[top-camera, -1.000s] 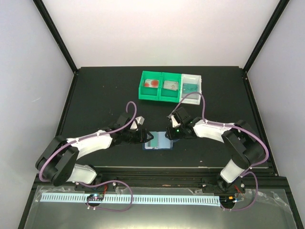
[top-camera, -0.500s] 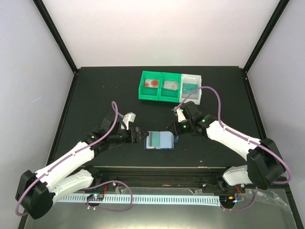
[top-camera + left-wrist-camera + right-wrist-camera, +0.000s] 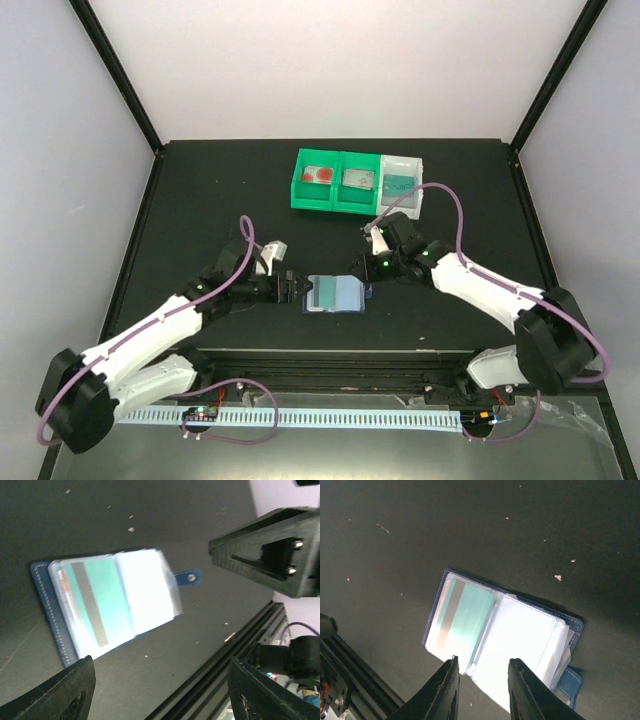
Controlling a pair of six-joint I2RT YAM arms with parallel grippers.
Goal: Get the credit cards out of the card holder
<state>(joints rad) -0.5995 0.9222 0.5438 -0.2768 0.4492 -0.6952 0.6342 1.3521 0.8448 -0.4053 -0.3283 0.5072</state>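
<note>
The card holder [image 3: 335, 295] is lying open and flat on the dark counter [image 3: 200, 200], between the two arms. Its clear pockets are facing up. A teal card [image 3: 462, 617] with a grey stripe is sitting inside the pocket on the card holder's left half. The pocket on the right half is looking pale and shiny, and I cannot tell what is in it. A small blue strap [image 3: 187, 577] with a snap is sticking out from the card holder's right edge.

The left end effector [image 3: 293, 286] is hovering just beside the card holder's left edge. Its fingers are spread wide and are holding nothing.

The right end effector [image 3: 482, 680] is hanging just past the card holder's right back corner, near the strap. Its fingers are standing a little apart, with nothing between them.

Well behind the card holder, two green trays [image 3: 330, 200] and a white tray [image 3: 403, 162] are sitting in a row. A card with red circles [image 3: 320, 175] is lying in the left green tray, a greyish card [image 3: 358, 179] in the next one, and a second teal card [image 3: 400, 184] in the white tray.
</note>
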